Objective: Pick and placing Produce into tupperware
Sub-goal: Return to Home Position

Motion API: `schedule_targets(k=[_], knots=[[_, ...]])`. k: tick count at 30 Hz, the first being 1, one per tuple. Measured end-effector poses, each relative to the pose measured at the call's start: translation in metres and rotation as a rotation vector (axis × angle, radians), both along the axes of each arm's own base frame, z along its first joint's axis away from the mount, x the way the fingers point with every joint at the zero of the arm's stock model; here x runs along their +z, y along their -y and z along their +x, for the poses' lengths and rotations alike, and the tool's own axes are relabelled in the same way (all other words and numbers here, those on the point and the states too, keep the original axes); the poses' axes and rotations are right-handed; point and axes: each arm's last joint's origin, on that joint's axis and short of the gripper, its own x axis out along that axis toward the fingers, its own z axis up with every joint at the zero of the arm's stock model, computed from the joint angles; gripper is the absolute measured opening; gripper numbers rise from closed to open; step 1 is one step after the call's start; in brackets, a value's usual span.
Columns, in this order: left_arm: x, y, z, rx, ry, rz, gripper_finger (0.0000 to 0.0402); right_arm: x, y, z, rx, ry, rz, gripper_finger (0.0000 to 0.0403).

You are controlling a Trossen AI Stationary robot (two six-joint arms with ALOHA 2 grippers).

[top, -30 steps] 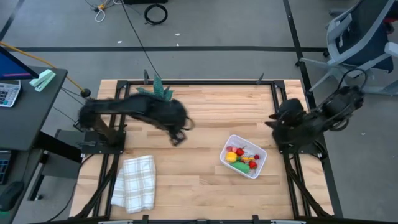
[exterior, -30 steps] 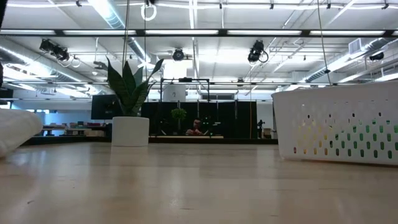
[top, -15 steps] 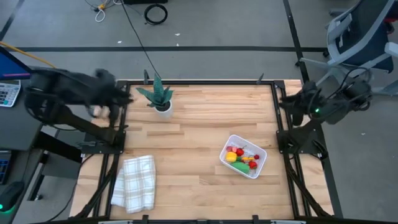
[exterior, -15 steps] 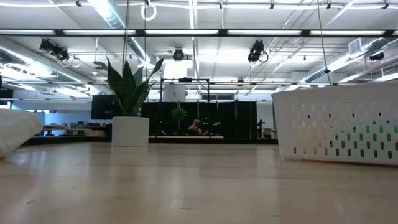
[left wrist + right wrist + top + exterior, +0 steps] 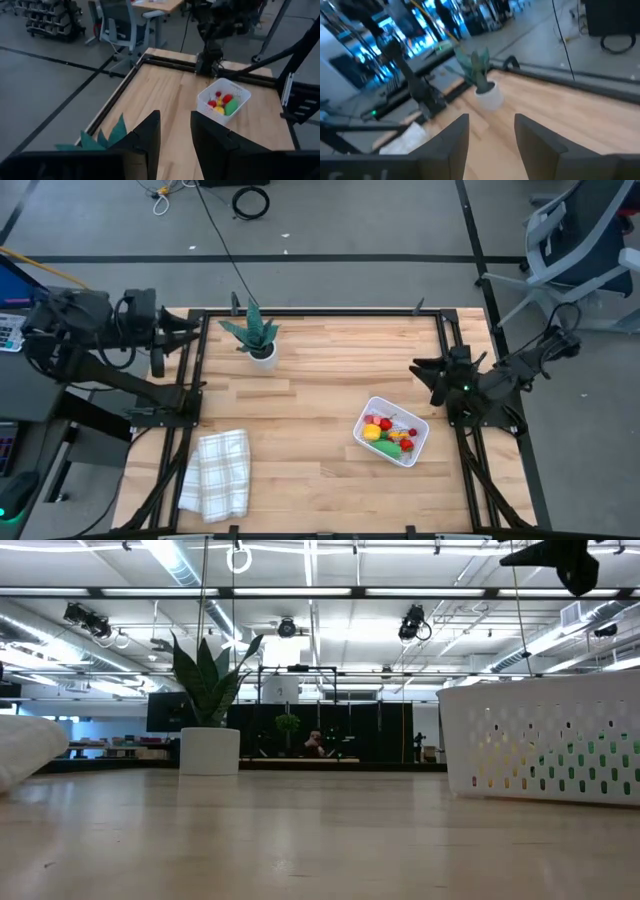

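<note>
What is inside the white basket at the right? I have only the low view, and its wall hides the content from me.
Observer: The high view looks into the tupperware. It holds the produce: one green piece, yellow ones and small red ones.
Operator: Does any piece lie outside of it?
Observer: None that I can see. On the table there are otherwise only a potted plant and a folded cloth.
Operator: And where are the two tools, please?
Observer: The left tool is off the table's left edge, near the plant. The right tool is at the right edge. Both are open and empty.
</note>
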Motion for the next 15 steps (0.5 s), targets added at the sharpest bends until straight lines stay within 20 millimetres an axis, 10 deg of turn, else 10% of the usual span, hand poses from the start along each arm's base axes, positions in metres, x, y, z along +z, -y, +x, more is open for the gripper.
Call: schedule_targets(k=[15], knots=[[-0.089,-0.002,-0.020,-0.052,0.421,-0.041,0.0120,-0.019,0.027,0.000,0.245,0.291,-0.162,0.0165]])
